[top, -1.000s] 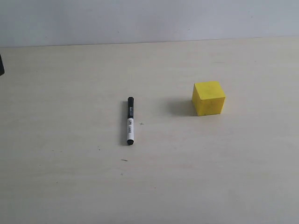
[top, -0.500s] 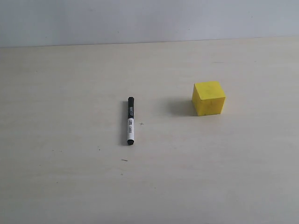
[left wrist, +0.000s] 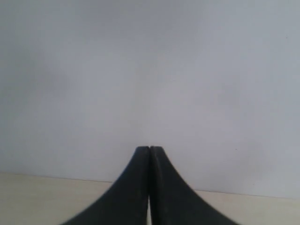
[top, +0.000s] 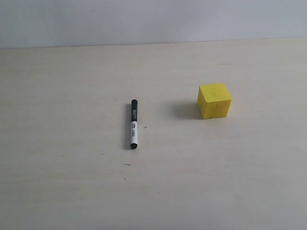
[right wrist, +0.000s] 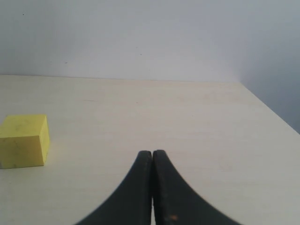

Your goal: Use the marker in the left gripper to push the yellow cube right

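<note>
The marker [top: 133,124] lies flat on the pale table [top: 72,191], black cap toward the back, held by nothing. To its right, a gap away, sits the yellow cube [top: 214,100], also visible in the right wrist view [right wrist: 24,140]. Neither gripper appears in the exterior view. My left gripper [left wrist: 149,149] is shut and empty, pointing at the grey wall above the table's edge. In its own view my right gripper [right wrist: 152,153] is shut too, nothing between its fingers, over bare table with the cube off to one side.
A grey wall [top: 153,19] runs behind the table's far edge. The right wrist view shows the table's side edge [right wrist: 269,112] running toward the wall.
A dark object at the exterior view's left edge one second ago has gone out of view. Marker and cube have not moved.
</note>
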Tool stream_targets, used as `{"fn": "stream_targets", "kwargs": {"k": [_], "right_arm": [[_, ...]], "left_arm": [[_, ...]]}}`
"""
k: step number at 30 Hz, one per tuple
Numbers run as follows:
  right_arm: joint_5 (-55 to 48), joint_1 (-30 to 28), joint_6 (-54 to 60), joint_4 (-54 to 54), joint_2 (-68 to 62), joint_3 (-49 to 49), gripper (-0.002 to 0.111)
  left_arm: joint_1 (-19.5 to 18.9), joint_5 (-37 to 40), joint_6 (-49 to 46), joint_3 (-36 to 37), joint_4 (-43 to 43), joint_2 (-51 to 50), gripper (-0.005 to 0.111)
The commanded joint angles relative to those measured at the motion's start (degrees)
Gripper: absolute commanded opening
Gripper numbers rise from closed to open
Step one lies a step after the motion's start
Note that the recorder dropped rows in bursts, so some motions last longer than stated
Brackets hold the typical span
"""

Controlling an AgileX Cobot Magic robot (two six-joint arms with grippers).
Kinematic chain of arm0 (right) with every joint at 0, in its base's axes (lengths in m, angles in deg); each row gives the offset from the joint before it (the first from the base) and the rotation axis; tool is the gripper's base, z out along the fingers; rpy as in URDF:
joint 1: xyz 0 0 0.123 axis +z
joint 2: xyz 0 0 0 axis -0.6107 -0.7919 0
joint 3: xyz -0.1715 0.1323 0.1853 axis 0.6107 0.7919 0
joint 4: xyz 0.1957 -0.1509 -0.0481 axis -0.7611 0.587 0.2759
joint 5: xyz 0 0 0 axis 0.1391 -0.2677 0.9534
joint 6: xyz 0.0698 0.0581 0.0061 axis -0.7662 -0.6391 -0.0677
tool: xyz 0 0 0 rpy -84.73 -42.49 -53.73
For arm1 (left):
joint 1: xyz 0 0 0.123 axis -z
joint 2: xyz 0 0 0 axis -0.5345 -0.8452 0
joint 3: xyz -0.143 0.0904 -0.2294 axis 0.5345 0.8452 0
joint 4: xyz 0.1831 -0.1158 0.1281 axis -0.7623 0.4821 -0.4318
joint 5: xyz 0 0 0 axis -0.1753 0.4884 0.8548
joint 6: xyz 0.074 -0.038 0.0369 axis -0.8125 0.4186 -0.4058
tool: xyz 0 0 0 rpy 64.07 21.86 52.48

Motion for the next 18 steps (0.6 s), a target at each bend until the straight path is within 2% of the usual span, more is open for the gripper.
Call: {"fn": "stream_targets", "kwargs": {"k": [1,10,18], "right_arm": [[0.77,-0.35,0.33,0.01,0.29,0.33,0.000],[0.77,-0.35,0.33,0.01,0.29,0.33,0.000],[0.77,-0.35,0.33,0.01,0.29,0.33,0.000]], "left_arm": [[-0.75,4.61,-0.45,0.27,0.25,3.87,0.000],[-0.75,4.39,-0.44,3.95,0.12,14.37,0.000],[-0.75,2.26,-1.57,11.92,-0.34,14.37,0.000]]}}
